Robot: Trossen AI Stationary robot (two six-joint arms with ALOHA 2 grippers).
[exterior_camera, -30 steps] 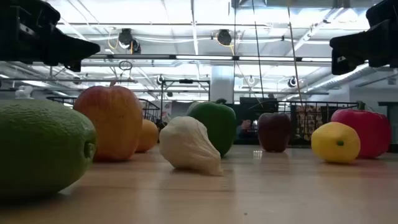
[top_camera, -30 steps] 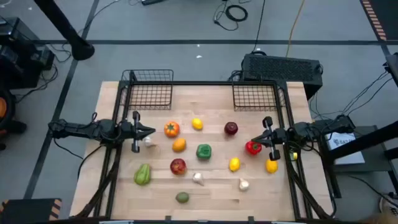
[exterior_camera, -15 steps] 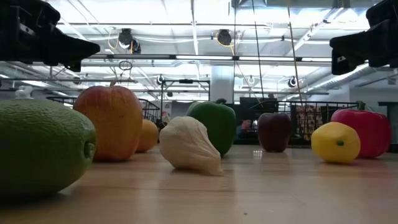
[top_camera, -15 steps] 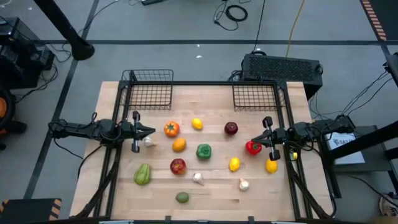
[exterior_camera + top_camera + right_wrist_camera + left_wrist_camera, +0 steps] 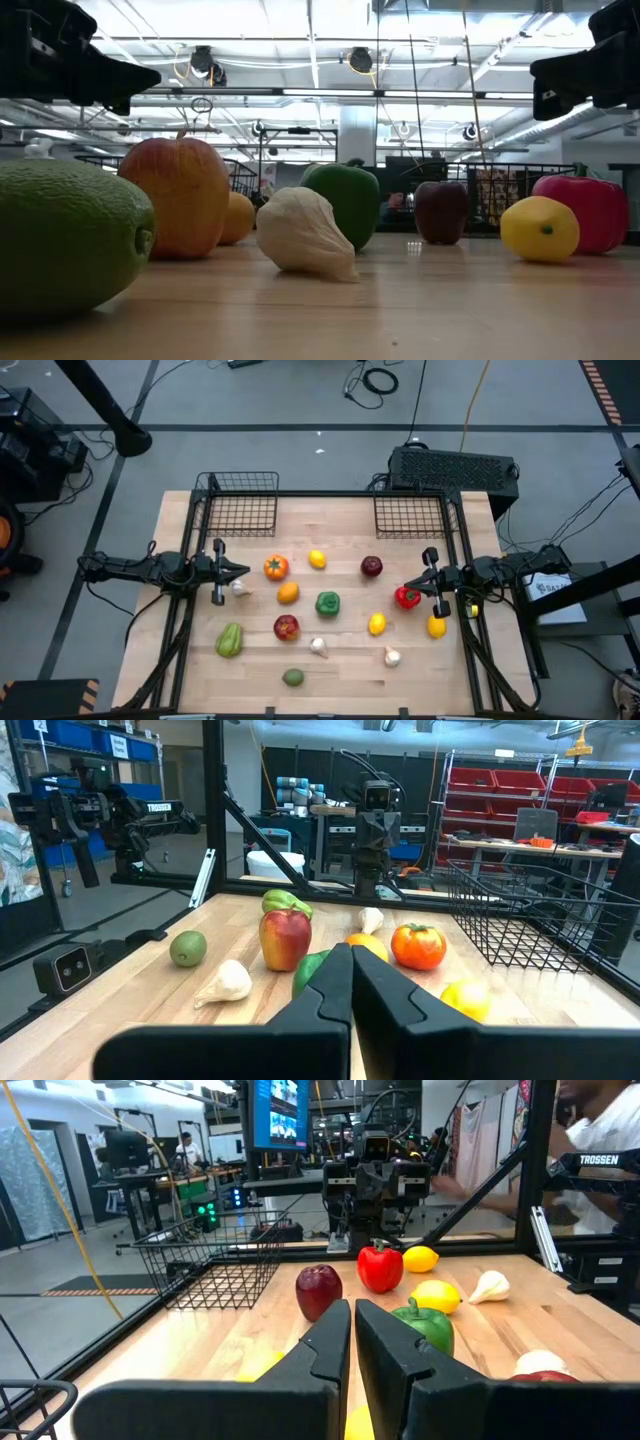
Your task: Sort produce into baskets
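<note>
Hovering mid-left and mid-right of frame: left hand (image 5: 238,570) and right hand (image 5: 408,588), both pinched narrow, holding nothing. Produce (image 5: 327,602) lying scattered mid-worktop (image 5: 350,670); baskets (image 5: 240,504) sitting bare along top edge, awaiting sorting.

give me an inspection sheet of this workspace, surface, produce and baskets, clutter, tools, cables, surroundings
Surface: wooden table, dark frame.
Job's things: produce loose mid-table, including tomato, green pepper, red pepper, dark apple; left basket and right basket at the far edge, both empty.
Clutter: nothing seen on the table.
Tools: left tool shut, at the left side; right tool shut, over the red pepper.
Cables: loose on floor.
Surroundings: black vented box behind the table.
</note>
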